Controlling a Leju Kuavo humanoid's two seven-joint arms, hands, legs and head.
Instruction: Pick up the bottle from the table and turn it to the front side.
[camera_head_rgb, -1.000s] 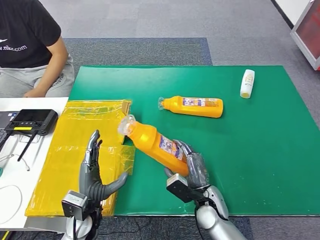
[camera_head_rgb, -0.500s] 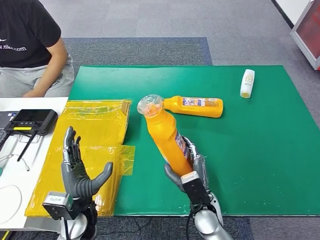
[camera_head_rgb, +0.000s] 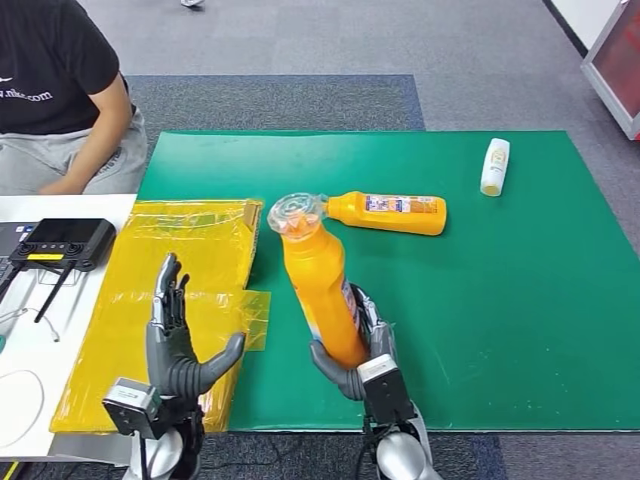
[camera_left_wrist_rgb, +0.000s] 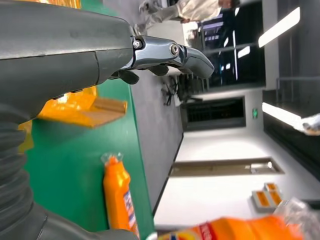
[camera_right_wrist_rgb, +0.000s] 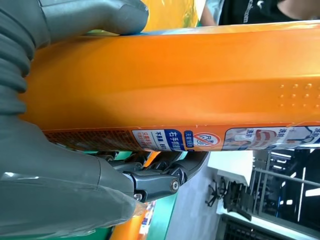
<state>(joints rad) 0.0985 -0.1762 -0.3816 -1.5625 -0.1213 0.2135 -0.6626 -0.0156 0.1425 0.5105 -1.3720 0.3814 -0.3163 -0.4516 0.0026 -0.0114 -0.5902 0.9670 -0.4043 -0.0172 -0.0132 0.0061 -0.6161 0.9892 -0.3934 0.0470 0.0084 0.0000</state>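
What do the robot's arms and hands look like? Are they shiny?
Partly. The arms are shiny rounded silver. The left hand and right hand are mostly matte grey, with a thick grey thumb, darker jointed fingers and a ribbed grey cover at the wrist. A small boxy camera with a silver face sits at each wrist, beside thin black cables.

A second orange bottle (camera_head_rgb: 392, 212) lies on its side on the green mat (camera_head_rgb: 528, 300), its clear-wrapped cap toward the yellow plastic bags (camera_head_rgb: 181, 270). A small white bottle (camera_head_rgb: 494, 166) lies near the mat's far right corner. On the white table (camera_head_rgb: 30, 370) at left sits a black controller (camera_head_rgb: 64, 243) with antennas. A seated person (camera_head_rgb: 64, 95) in a black shirt and grey trousers is beyond it.
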